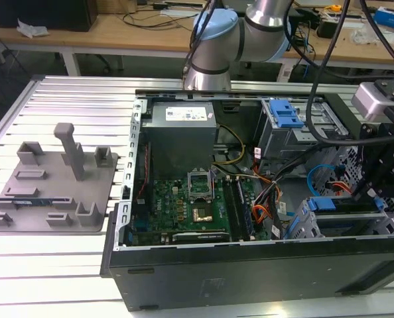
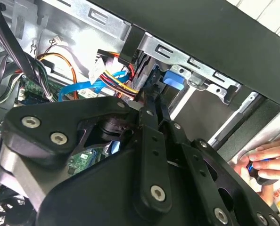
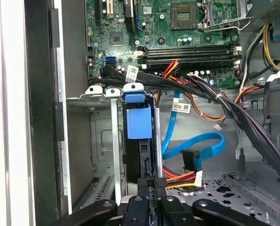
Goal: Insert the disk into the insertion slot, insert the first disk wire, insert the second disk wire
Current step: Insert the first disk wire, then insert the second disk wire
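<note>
In the first wrist view we see the disk (image 3: 137, 123) standing on edge inside the insertion slot (image 3: 100, 141), its blue carrier tab toward the motherboard (image 3: 177, 28). The claw (image 3: 154, 184) is clenched at the disk's near end, grasping it. The second disk wire (image 3: 210, 143) loops beside the slot, its dark plug apart from the disk.

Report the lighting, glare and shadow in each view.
Exterior view: even light, glare on the table, computer case interior dimmer. Second wrist view: the gripper reads dark, background washed white. First wrist view: one margin blown white, the disk well lit.
</note>
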`<state>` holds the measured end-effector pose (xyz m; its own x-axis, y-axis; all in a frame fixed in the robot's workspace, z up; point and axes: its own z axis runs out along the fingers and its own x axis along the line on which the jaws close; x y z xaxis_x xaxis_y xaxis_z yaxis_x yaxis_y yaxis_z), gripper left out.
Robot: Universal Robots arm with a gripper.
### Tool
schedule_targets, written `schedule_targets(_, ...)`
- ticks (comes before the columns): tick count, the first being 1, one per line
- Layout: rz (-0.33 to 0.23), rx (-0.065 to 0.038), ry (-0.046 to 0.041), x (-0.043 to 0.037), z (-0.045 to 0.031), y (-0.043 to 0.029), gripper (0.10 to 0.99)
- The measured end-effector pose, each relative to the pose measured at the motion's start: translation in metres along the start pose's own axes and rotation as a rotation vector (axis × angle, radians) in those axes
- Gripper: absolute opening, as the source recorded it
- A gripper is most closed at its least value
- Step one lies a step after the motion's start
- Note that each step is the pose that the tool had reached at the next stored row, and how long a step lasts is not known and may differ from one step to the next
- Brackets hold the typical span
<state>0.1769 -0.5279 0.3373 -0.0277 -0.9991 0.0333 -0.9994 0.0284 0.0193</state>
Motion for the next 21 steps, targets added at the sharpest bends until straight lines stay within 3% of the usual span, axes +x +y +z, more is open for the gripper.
schedule_targets(2, 0.0, 0.0, -0.0004, 0.0, -0.0016, 0.0001, 0.298)
schedule_targets(5, 0.0, 0.0, 0.0001, 0.0002, -0.0203, 0.0006, 0.361)
schedule_targets(6, 0.0, 0.0, 0.001, 0.0001, -0.0323, 0.0008, 0.361)
schedule_targets(9, 0.0, 0.001, 0.0103, -0.002, -0.0523, 0.0013, 0.361)
schedule_targets(11, 0.0, 0.001, 0.0146, -0.0026, -0.0548, 0.0013, 0.361)
schedule_targets(21, 0.0, 0.001, 0.0169, -0.0026, -0.0548, 0.0013, 0.361)
